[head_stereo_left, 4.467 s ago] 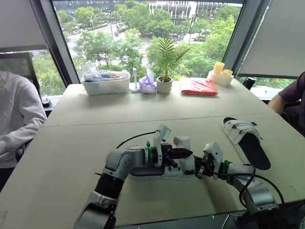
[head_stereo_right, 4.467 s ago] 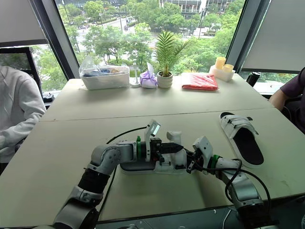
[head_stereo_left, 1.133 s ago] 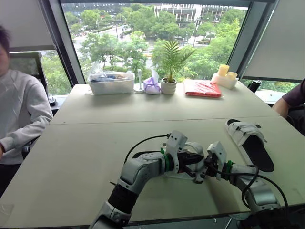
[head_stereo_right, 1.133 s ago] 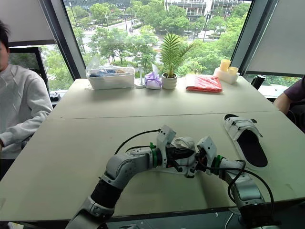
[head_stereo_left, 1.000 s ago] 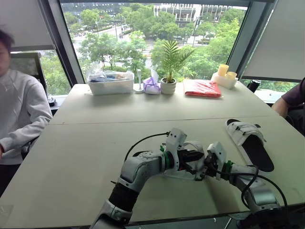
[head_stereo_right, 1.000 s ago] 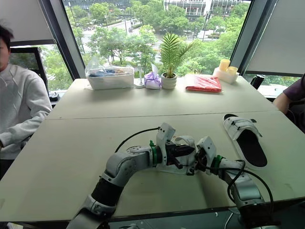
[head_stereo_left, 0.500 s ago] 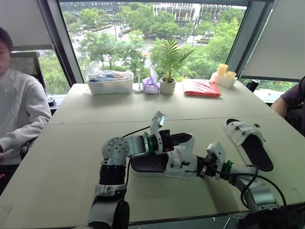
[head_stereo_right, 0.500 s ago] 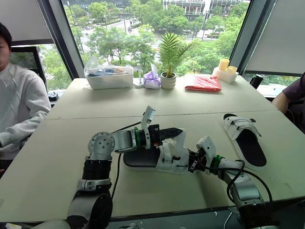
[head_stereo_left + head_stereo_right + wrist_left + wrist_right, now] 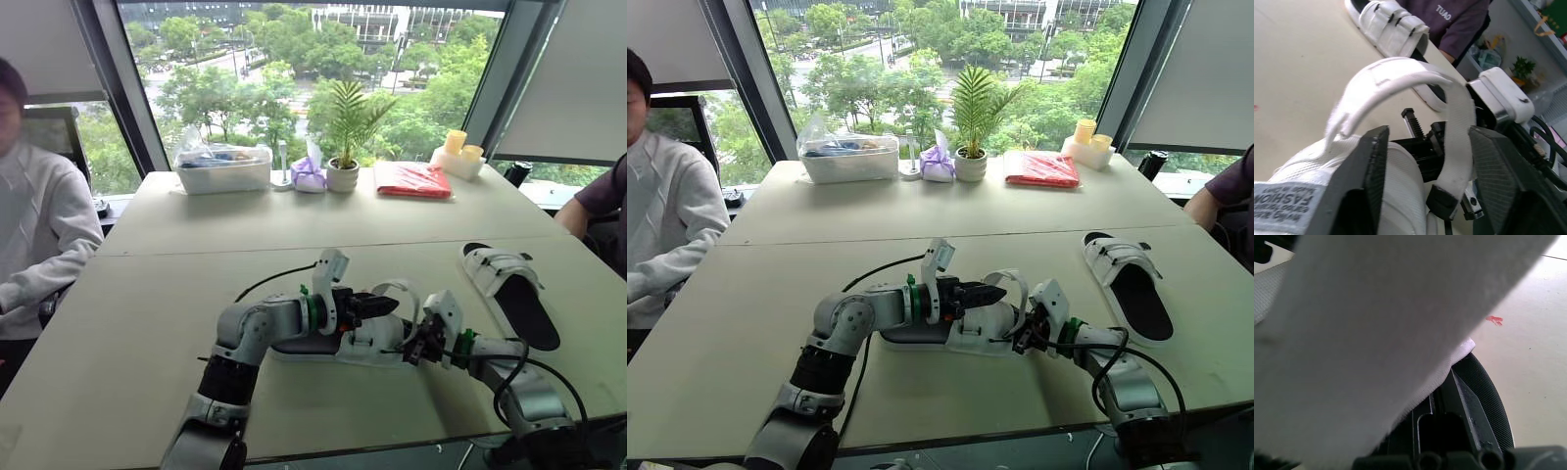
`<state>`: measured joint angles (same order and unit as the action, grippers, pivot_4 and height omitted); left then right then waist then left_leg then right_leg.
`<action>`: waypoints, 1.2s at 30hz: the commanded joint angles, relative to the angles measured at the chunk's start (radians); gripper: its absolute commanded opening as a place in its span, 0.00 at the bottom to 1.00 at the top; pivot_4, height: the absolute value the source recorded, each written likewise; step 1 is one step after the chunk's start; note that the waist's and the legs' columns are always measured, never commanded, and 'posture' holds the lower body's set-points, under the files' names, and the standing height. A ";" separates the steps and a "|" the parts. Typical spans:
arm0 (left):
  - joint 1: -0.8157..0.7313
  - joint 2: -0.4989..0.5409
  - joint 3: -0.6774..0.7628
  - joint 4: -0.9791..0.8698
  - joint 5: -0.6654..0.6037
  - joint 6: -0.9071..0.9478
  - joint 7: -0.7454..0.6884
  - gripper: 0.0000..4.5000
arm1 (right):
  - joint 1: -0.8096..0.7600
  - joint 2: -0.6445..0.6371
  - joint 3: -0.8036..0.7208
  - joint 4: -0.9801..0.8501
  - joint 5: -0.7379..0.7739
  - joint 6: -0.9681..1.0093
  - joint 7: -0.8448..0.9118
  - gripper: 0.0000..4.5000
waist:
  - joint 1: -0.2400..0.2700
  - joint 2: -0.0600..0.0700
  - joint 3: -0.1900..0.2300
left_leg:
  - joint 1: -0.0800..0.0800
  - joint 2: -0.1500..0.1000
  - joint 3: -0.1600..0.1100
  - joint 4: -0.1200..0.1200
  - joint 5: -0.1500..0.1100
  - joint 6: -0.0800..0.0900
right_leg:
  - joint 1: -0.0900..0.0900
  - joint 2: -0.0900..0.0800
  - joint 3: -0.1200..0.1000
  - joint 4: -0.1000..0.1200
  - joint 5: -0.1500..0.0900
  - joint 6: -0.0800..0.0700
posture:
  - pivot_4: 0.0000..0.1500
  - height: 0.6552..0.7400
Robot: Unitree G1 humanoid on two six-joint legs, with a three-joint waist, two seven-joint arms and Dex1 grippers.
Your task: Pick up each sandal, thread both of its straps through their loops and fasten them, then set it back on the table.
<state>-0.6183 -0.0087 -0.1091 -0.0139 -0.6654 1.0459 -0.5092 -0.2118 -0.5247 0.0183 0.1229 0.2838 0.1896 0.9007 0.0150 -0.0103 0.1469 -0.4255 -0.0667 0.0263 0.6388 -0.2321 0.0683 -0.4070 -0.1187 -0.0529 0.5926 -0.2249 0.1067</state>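
A white sandal [image 9: 364, 338] with a black sole lies on the table's near middle. One of its straps [image 9: 402, 291] arches up loose over the upper. My left gripper [image 9: 384, 305] hovers over the upper, open. In the left wrist view its fingers [image 9: 1371, 171] stand wide apart, with the strap [image 9: 1396, 73] curving between them untouched. My right gripper [image 9: 411, 345] sits at the sandal's right end, shut on the strap's end. White fabric lies across the right wrist view. The second sandal [image 9: 511, 294] lies flat at the right, both straps across it.
Along the far edge stand a clear plastic box [image 9: 223, 168], a purple pouch [image 9: 309, 176], a potted plant [image 9: 343, 174], a red packet [image 9: 411, 178] and yellow cups [image 9: 456, 157]. A person in white [image 9: 39, 235] sits at the left. A dark sleeve [image 9: 598, 201] shows at the right.
My left gripper has opened, leaving the strap arched over the sandal. The right gripper has stayed shut at the sandal's right end.
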 commanded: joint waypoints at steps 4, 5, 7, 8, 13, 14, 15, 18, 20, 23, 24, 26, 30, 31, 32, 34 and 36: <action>0.031 0.018 -0.035 -0.141 -0.013 -0.004 -0.014 0.59 | 0.026 0.010 0.036 0.060 -0.035 0.026 -0.011 0.00 | -0.004 0.000 0.000 | 0.000 0.000 0.000 -0.002 0.000 0.000 | -0.001 0.000 0.000 -0.001 0.000 0.000 | 1.00 0.99; 0.031 0.025 -0.051 -0.147 0.004 -0.013 -0.010 0.59 | 0.025 0.010 0.037 0.061 -0.035 0.026 -0.011 0.00 | -0.003 0.000 0.000 | 0.000 0.000 0.000 -0.002 0.000 0.000 | -0.001 0.000 0.000 -0.001 0.000 0.000 | 1.00 0.99; 0.028 0.054 -0.121 -0.159 0.060 -0.040 -0.009 0.59 | 0.023 0.010 0.037 0.064 -0.035 0.026 -0.010 0.00 | -0.003 0.000 0.000 | 0.000 0.000 0.000 -0.002 0.000 0.000 | 0.000 0.000 0.000 -0.001 0.000 0.000 | 1.00 0.99; 0.028 0.058 -0.148 -0.159 0.085 -0.054 -0.001 0.59 | 0.022 0.011 0.038 0.065 -0.035 0.025 -0.010 0.00 | -0.003 0.000 0.000 | 0.000 0.000 0.000 -0.002 0.000 0.000 | 0.000 0.000 0.000 -0.001 0.000 0.000 | 1.00 0.99; 0.019 0.035 -0.224 -0.125 0.161 -0.081 0.041 0.59 | 0.021 0.011 0.037 0.067 -0.035 0.025 -0.011 0.00 | -0.003 0.000 0.000 | 0.000 0.000 0.000 -0.002 0.000 0.000 | 0.000 0.000 0.000 -0.001 0.000 0.000 | 1.00 0.99; 0.016 0.029 -0.227 -0.115 0.169 -0.090 0.042 0.59 | 0.022 0.011 0.036 0.065 -0.034 0.026 -0.011 0.00 | -0.003 0.000 0.000 | 0.000 0.000 0.000 -0.002 0.000 0.000 | 0.000 0.000 0.000 -0.001 0.000 0.000 | 1.00 0.99; 0.012 0.023 -0.226 -0.109 0.173 -0.098 0.039 0.59 | 0.024 0.010 0.035 0.062 -0.034 0.026 -0.012 0.00 | -0.003 0.000 0.000 | 0.000 0.000 0.000 -0.002 0.000 0.000 | 0.000 0.000 0.000 -0.001 0.000 0.000 | 1.00 0.99; 0.000 0.000 -0.217 -0.103 0.172 -0.104 0.034 0.59 | 0.030 0.009 0.033 0.059 -0.033 0.026 -0.013 0.00 | -0.002 0.000 0.000 | 0.000 0.000 0.000 -0.002 0.000 0.000 | 0.000 0.000 0.000 -0.001 0.000 0.000 | 1.00 0.99; -0.007 -0.009 -0.220 -0.098 0.179 -0.105 0.034 0.59 | 0.031 0.010 0.032 0.059 -0.034 0.025 -0.014 0.00 | -0.002 0.000 0.000 | 0.000 0.000 0.000 -0.002 0.000 0.000 | 0.000 0.000 0.000 -0.001 0.000 0.000 | 1.00 0.99; -0.022 -0.020 -0.243 -0.073 0.212 -0.122 0.038 0.59 | 0.031 0.013 0.031 0.059 -0.034 0.025 -0.016 0.00 | -0.001 0.000 0.000 | 0.000 0.000 0.000 -0.001 0.000 0.000 | 0.000 0.000 0.000 -0.002 0.000 0.000 | 1.00 0.99; -0.030 -0.028 -0.251 -0.058 0.228 -0.129 0.045 0.59 | 0.031 0.015 0.031 0.059 -0.034 0.025 -0.017 0.00 | -0.001 0.000 0.000 | 0.000 0.000 0.000 -0.001 0.000 0.000 | 0.000 0.000 0.000 -0.002 0.000 0.000 | 1.00 0.99; -0.040 -0.044 -0.255 -0.032 0.249 -0.139 0.055 0.59 | 0.031 0.017 0.032 0.059 -0.035 0.024 -0.019 0.00 | 0.000 0.000 0.000 | 0.000 0.000 0.000 -0.001 0.000 0.000 | 0.000 0.000 0.000 -0.002 0.000 0.000 | 1.00 0.99; -0.069 -0.086 -0.246 0.020 0.286 -0.154 0.085 0.59 | 0.032 0.020 0.033 0.057 -0.036 0.023 -0.022 0.00 | -0.001 0.000 0.000 | 0.001 0.000 0.000 -0.001 0.000 0.000 | 0.001 0.000 0.000 -0.003 0.000 0.000 | 1.00 0.99; -0.075 -0.095 -0.245 0.030 0.292 -0.158 0.089 0.59 | 0.032 0.020 0.033 0.057 -0.036 0.023 -0.022 0.00 | -0.001 0.000 0.000 | 0.000 0.000 0.000 -0.001 0.000 0.000 | 0.001 0.000 0.000 -0.003 0.000 0.000 | 1.00 0.99; -0.085 -0.104 -0.245 0.041 0.300 -0.164 0.092 0.59 | 0.032 0.021 0.034 0.056 -0.036 0.023 -0.023 0.00 | -0.002 0.000 0.000 | 0.000 0.000 0.000 -0.001 0.000 0.000 | 0.001 0.000 -0.001 -0.003 0.000 0.001 | 1.00 0.99; -0.100 -0.119 -0.247 0.060 0.311 -0.171 0.092 0.59 | 0.033 0.021 0.034 0.052 -0.036 0.025 -0.024 0.00 | -0.003 0.000 0.000 | 0.000 0.000 0.000 -0.001 0.000 0.000 | 0.001 0.000 -0.001 -0.003 0.000 0.001 | 1.00 0.99; -0.112 -0.126 -0.252 0.075 0.326 -0.174 0.094 0.47 | 0.034 0.021 0.035 0.043 -0.035 0.029 -0.026 0.00 | -0.002 0.000 0.000 | 0.000 0.000 0.000 -0.001 0.000 0.000 | 0.001 0.000 -0.001 -0.003 0.000 0.001 | 1.00 0.99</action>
<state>-0.7074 -0.1209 -0.3525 0.0743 -0.3502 0.8959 -0.4129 -0.2107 -0.5136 0.0168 0.1222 0.2840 0.1817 0.8897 0.0125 -0.0105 0.1472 -0.4254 -0.0667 0.0263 0.6376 -0.2320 0.0685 -0.4058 -0.1186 -0.0537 0.5893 -0.2249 0.1074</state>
